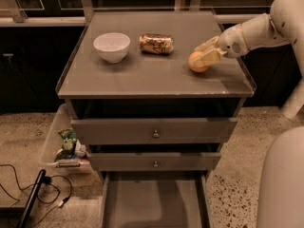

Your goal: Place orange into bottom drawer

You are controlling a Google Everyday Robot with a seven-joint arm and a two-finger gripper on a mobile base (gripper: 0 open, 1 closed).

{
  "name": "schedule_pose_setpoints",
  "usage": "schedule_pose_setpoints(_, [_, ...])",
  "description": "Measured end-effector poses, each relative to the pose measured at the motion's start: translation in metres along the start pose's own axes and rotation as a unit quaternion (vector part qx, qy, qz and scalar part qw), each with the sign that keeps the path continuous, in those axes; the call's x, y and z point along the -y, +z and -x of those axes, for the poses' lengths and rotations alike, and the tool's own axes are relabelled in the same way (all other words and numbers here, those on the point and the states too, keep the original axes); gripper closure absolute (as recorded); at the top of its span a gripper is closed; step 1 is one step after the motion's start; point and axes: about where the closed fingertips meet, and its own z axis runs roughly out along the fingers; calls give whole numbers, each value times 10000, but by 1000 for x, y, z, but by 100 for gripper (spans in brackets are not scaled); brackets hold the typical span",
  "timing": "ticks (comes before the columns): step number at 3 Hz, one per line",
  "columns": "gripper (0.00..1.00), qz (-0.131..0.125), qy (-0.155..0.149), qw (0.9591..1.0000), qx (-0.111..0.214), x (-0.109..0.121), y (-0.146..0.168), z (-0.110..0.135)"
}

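Observation:
The orange (196, 64) rests on the grey cabinet top (142, 75), near its right edge. My gripper (203, 53) reaches in from the right on the white arm (256, 32) and is closed around the orange's right side, one finger in front of it and one behind. The orange still touches the top. The bottom drawer (152, 205) is pulled out at the foot of the cabinet; its flat grey floor shows nothing in it.
A white bowl (112, 46) and a crushed gold-brown can (156, 44) lie on the top, left of the orange. Two upper drawers (154, 132) are shut. A clear bin with snack packs (66, 148) and cables (28, 194) lie on the floor left.

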Motion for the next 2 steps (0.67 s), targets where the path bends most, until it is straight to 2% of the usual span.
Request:
schedule_pose_setpoints(1, [100,2,-1,10000,1,0,0,0])
schedule_pose_setpoints(2, [100,14,-4,10000,6,0,1,0])
